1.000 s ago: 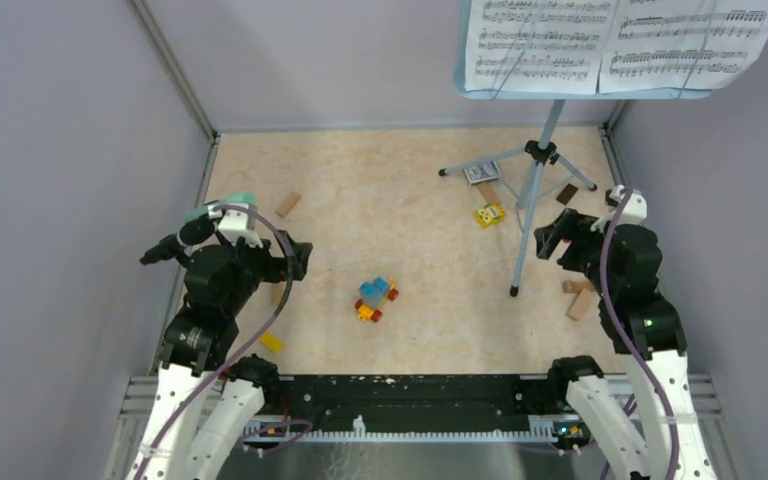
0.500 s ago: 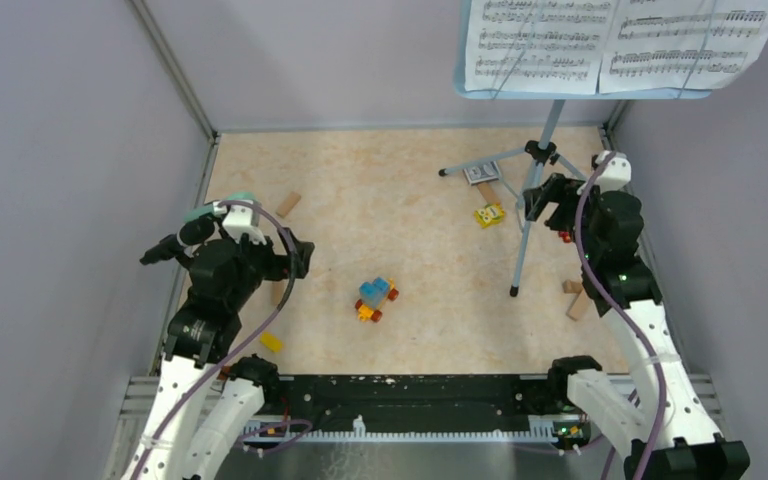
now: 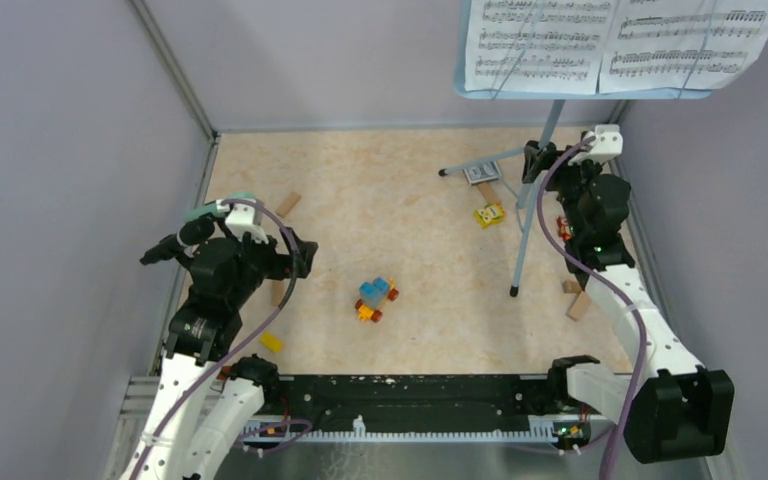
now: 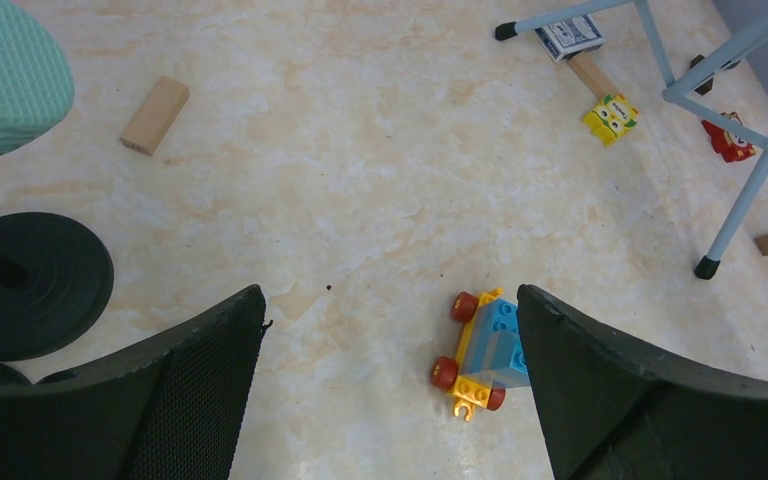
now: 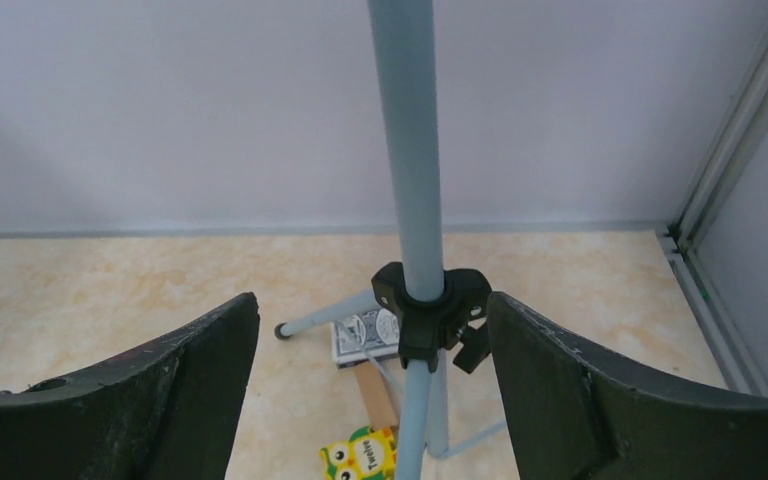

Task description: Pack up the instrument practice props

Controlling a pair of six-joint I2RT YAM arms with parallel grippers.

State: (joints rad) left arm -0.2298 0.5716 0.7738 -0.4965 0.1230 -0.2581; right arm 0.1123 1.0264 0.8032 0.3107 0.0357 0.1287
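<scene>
Right wrist view: the right gripper [image 5: 372,300] has its two black fingers [image 5: 140,400] spread wide, one on each side of the silver pole [image 5: 405,150], not touching it. A black collar [image 5: 430,305] on the pole sits between the tips. Behind the pole lie a box of cards [image 5: 352,338], a small wooden block [image 5: 378,395] and a yellow owl brick [image 5: 360,455]. High on the pole, the top view shows the pale-blue music desk [image 3: 580,93] with white sheet-music pages [image 3: 540,40]. The left gripper [image 4: 390,295] is spread wide too, holding nothing. A toy brick car [image 4: 478,350] lies on the floor [image 4: 360,180] near its tips. Off to the left stand a black round base [image 4: 35,285] and the mint-green microphone [image 4: 0,90].
</scene>
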